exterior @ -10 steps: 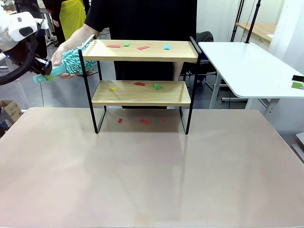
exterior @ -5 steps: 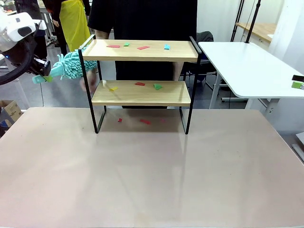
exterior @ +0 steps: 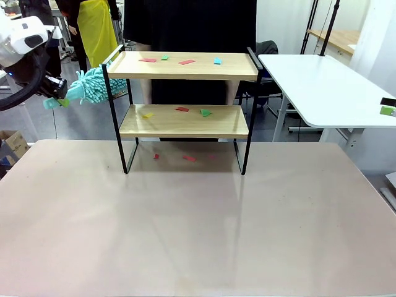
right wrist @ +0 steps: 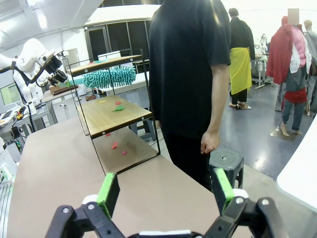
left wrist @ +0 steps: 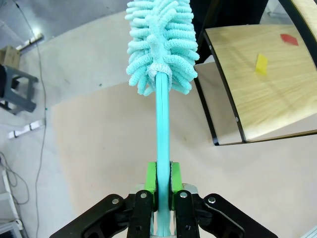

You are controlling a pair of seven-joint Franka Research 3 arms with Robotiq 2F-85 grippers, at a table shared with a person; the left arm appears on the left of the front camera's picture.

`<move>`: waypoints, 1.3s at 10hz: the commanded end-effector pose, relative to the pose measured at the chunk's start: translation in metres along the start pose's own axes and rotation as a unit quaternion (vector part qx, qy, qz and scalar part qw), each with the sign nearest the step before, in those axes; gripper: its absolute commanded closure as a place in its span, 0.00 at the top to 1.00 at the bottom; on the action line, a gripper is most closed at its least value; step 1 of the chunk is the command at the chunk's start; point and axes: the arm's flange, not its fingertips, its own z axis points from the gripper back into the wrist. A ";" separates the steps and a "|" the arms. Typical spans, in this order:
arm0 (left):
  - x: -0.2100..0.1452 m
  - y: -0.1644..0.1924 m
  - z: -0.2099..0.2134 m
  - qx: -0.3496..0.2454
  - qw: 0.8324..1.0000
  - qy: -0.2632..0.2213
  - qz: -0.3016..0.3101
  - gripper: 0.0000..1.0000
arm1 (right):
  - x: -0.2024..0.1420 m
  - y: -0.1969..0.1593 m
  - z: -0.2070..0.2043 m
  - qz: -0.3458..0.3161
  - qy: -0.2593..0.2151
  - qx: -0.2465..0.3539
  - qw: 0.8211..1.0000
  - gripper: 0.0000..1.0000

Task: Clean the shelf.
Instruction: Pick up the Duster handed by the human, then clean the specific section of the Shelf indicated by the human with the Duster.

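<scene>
The shelf (exterior: 184,121) stands at the far middle of the beige table, with two wooden boards in a black frame. Coloured paper scraps lie on its top board (exterior: 187,62), its lower board (exterior: 205,112) and the table under it (exterior: 189,158). My left gripper (exterior: 59,99) hangs left of the shelf, shut on the handle of a teal fluffy duster (exterior: 99,85). The duster head reaches the frame's left post at top-board height. In the left wrist view the gripper (left wrist: 163,176) clamps the duster (left wrist: 161,44) beside the lower board (left wrist: 262,94). My right gripper (right wrist: 166,191) is open and holds nothing, far from the shelf (right wrist: 114,114).
A person in black (exterior: 185,25) stands right behind the shelf, one hand (right wrist: 208,144) hanging down. A white table (exterior: 322,86) stands at the right, a black stool (right wrist: 225,161) beside the person, a cardboard box (exterior: 13,145) on the floor at the left.
The person's hand, which held the duster head, has let go and drawn back behind the shelf. The duster stays in my left gripper, nearly where it was.
</scene>
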 end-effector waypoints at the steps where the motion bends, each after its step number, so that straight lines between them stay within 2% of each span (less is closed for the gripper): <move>1: 0.001 0.001 0.002 0.004 1.000 -0.007 -0.002 0.00 | 0.002 0.001 -0.001 0.002 0.000 0.001 1.000 1.00; 5: 0.001 0.001 0.002 0.004 1.000 -0.007 -0.002 0.00 | 0.002 0.001 -0.001 0.002 0.000 0.001 1.000 1.00; 6: 0.000 0.000 0.000 0.000 1.000 0.000 0.000 0.13 | 0.002 0.001 -0.001 0.002 0.000 0.001 1.000 1.00; 7: 0.005 0.011 0.034 0.030 0.998 0.036 -0.034 0.13 | 0.002 0.001 -0.001 0.002 0.000 0.001 1.000 1.00; 9: 0.011 0.026 0.104 0.025 0.986 0.120 -0.113 0.13 | 0.002 0.001 -0.001 0.002 0.000 0.001 1.000 1.00; 11: 0.016 0.021 0.139 0.015 0.958 0.199 -0.204 0.13 | 0.002 0.001 -0.001 0.002 0.000 0.001 1.000 1.00; 12: 0.005 0.014 0.153 0.011 0.934 0.252 -0.252 0.13 | 0.002 0.001 -0.001 0.002 0.000 0.001 1.000 1.00; 13: -0.004 0.007 0.161 -0.014 0.895 0.313 -0.317 0.13 | 0.002 0.001 -0.001 0.002 0.000 0.001 1.000 1.00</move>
